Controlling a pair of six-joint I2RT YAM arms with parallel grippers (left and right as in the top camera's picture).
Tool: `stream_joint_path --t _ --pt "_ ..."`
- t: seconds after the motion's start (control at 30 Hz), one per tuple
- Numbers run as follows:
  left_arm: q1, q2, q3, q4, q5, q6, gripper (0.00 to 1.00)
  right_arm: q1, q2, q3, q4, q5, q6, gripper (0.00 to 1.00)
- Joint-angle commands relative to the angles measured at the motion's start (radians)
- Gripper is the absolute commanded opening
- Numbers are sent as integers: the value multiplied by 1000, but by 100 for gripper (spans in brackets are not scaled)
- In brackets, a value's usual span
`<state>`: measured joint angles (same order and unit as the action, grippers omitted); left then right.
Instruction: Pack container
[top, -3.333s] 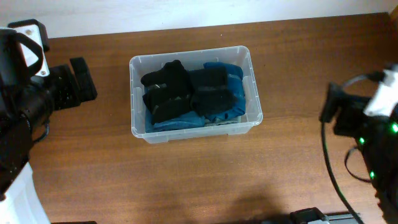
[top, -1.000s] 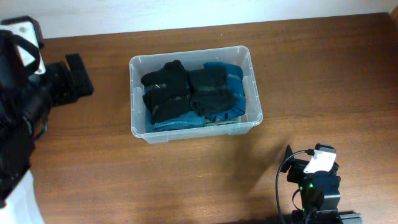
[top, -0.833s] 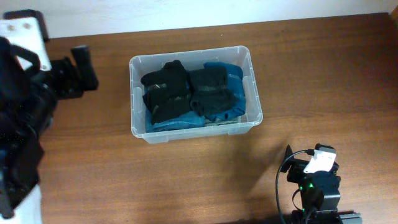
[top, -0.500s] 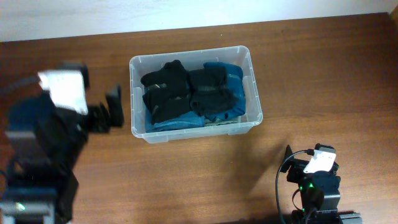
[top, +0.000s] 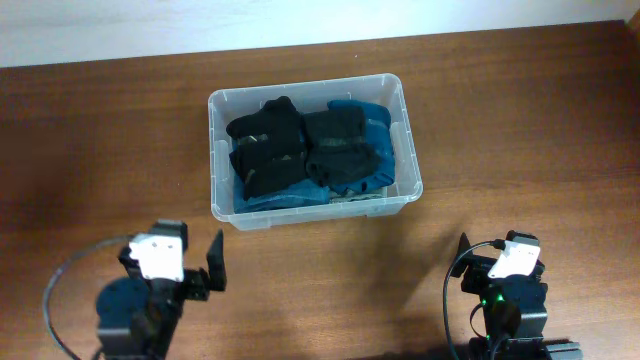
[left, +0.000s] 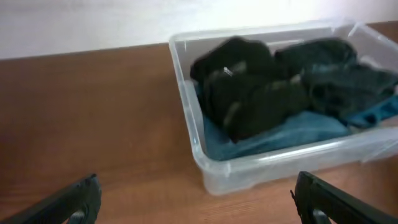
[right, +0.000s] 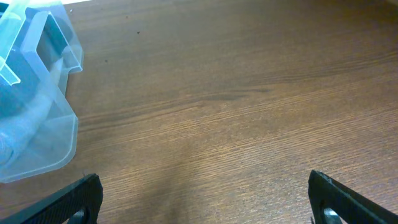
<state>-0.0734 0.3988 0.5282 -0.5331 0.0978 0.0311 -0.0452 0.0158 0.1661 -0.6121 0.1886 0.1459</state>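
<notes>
The container (top: 305, 88), a clear plastic tub, stands at the table's middle back. It holds folded black garments (top: 268, 145) on top of blue ones (top: 372, 115). In the left wrist view the container (left: 185, 99) is ahead and to the right, its black garments (left: 249, 93) in sight. My left gripper (left: 199, 205) is open and empty, low over the table in front of the tub. It also shows in the overhead view (top: 213, 272). My right gripper (right: 205, 199) is open and empty. Only the tub's near corner (right: 37, 143) shows at that view's left.
The wooden table (top: 480, 150) runs out to all sides of the tub. My left arm (top: 150, 295) sits folded at the front left and my right arm (top: 505, 290) at the front right, with cables beside each. A pale wall borders the far edge.
My left arm has swung from the far left edge of the table down to the front left and folded there. My right arm has stayed still over the last second.
</notes>
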Motion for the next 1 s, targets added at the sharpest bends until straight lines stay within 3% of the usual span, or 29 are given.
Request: stream_joint_path --t 0.0,0.5,0.97 --pt "1 -92 -98 25 10 21 100 -8 -8 -8 0 2 -7 98" --pt "1 -307 -336 29 10 46 99 -8 -8 -8 0 2 -7 98" --pt "1 -337 -397 84 8 46 99 -8 -8 -8 0 2 -7 98"
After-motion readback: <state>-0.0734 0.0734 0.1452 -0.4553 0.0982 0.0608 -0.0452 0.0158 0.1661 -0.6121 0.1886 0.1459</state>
